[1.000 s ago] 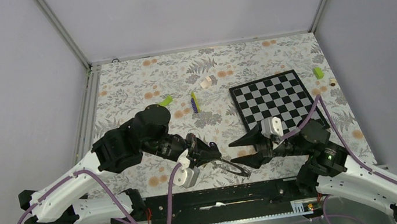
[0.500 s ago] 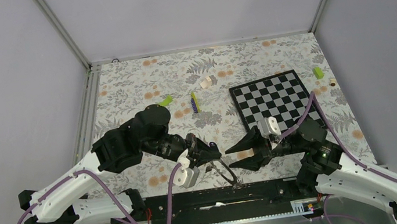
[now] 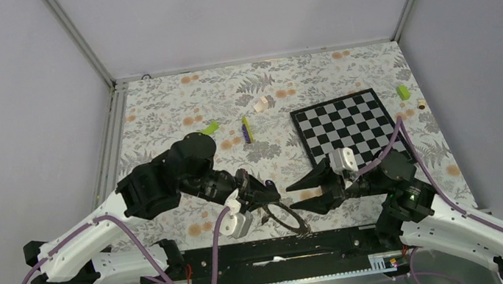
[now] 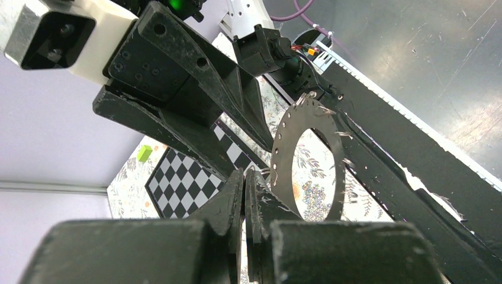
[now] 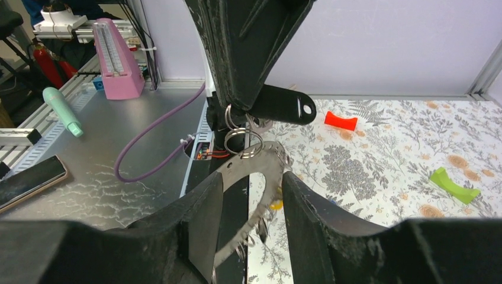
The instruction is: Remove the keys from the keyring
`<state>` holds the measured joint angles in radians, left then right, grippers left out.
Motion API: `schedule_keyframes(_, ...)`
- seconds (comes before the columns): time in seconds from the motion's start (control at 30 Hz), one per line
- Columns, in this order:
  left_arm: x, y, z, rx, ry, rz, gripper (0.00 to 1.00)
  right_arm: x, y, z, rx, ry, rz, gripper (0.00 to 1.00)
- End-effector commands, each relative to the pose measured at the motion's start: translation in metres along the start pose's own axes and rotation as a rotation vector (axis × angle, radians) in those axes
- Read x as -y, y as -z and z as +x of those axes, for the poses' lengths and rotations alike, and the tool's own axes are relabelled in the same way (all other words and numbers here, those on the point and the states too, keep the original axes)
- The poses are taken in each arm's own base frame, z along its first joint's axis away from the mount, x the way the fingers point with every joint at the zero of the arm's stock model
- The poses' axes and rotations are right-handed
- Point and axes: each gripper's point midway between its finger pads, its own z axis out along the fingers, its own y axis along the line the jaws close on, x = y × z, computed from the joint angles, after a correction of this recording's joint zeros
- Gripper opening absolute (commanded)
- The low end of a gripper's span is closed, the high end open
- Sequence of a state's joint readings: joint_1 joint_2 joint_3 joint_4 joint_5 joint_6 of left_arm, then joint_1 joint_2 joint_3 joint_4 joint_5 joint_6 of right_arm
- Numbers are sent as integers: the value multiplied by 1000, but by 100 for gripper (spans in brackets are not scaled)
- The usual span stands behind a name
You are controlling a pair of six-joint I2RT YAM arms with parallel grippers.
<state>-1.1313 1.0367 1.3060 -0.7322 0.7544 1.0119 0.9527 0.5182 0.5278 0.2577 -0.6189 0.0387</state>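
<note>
The keyring (image 4: 282, 155), a flat silvery hoop with small holes round its rim, hangs in the air between my two grippers near the table's front edge (image 3: 287, 218). My left gripper (image 4: 244, 176) is shut on a black key tag (image 5: 284, 107). Small split rings (image 5: 243, 141) link that tag to the hoop. My right gripper (image 5: 253, 176) is open, both fingertips just short of the keyring's band (image 5: 260, 168). A yellow piece lies on the table beyond the hoop. In the top view the left gripper (image 3: 265, 198) and the right gripper (image 3: 297, 199) almost meet.
A checkered board (image 3: 347, 128) lies at the right. Lime-green blocks (image 3: 211, 127) (image 3: 403, 92), a thin yellow-green and purple stick (image 3: 247, 129) and a pale piece (image 3: 262, 103) sit farther back. A red piece (image 5: 341, 121) lies on the floral cloth. The black base rail (image 3: 271, 247) runs just below the hoop.
The keyring, stretched out to the right a second ago, has swung back to hang under the left gripper. The right gripper's jaws have narrowed a little near it.
</note>
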Motion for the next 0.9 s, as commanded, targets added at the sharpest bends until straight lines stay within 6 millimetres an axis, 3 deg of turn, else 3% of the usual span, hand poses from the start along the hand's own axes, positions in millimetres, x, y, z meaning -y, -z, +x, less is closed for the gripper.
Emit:
schedule_keyframes(0.0, -10, 0, -16, 57, -50, -20, 0, 3, -3, 2, -13, 11, -2, 48)
schedule_keyframes(0.23, -9, 0, -15, 53, -49, -19, 0, -3, -5, -1, 10, -14, -36, 47)
schedule_keyframes(0.87, -9, -5, -11, 51, -45, -8, 0, 5, -13, -14, 58, -31, -11, 46)
